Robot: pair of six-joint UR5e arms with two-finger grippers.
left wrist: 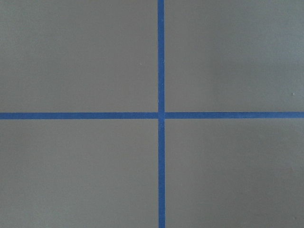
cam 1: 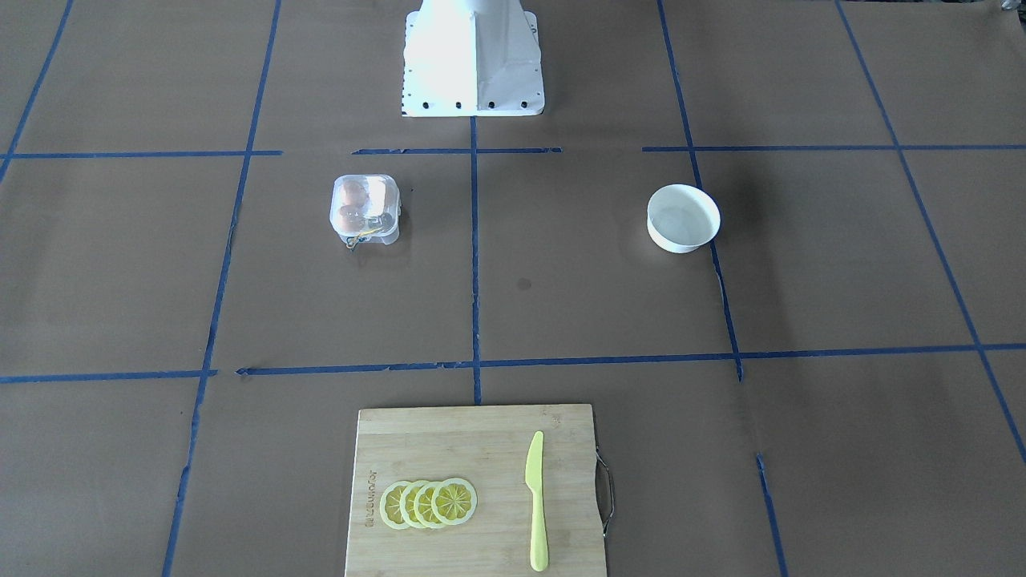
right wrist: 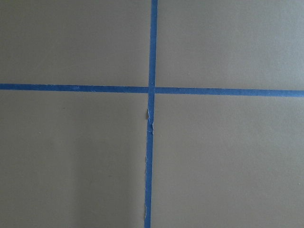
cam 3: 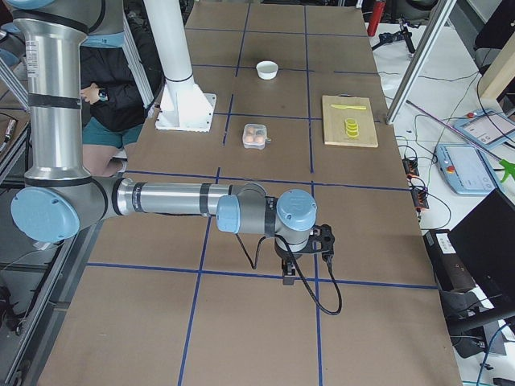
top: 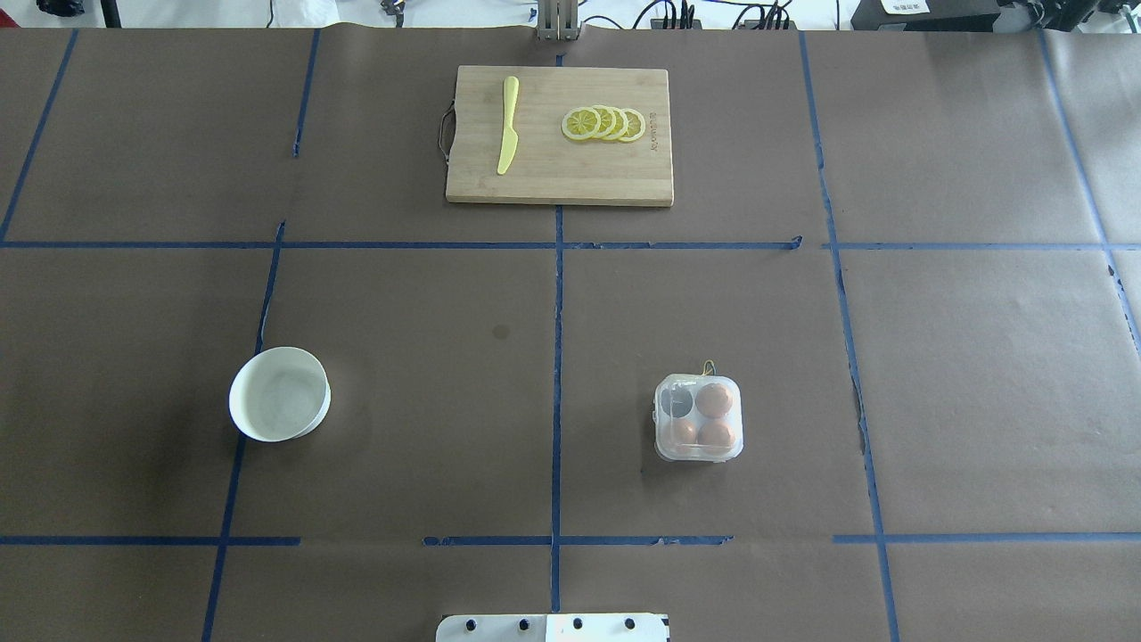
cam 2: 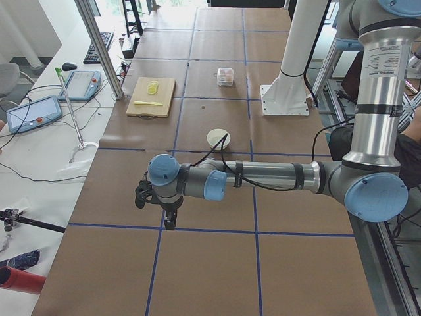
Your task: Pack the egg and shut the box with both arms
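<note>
The clear four-cell box (top: 700, 417) stands on the table's right half in the overhead view, its yellow string (top: 709, 366) at the far side. Three orange-brown eggs fill three cells, one egg (top: 714, 400) at the far right; the far-left cell looks dark and empty. The clear lid seems to lie over the cells. The box also shows in the front view (cam 1: 365, 210). My left gripper (cam 2: 170, 225) hangs over the table's left end, far from the box. My right gripper (cam 3: 287, 279) hangs over the right end. I cannot tell if either is open.
An empty white bowl (top: 279, 393) stands on the left half. A bamboo cutting board (top: 560, 178) at the far edge holds lemon slices (top: 604, 123) and a yellow knife (top: 507, 125). The white pedestal base (cam 1: 473, 56) stands at the near middle. Both wrist views show only blue tape on brown paper.
</note>
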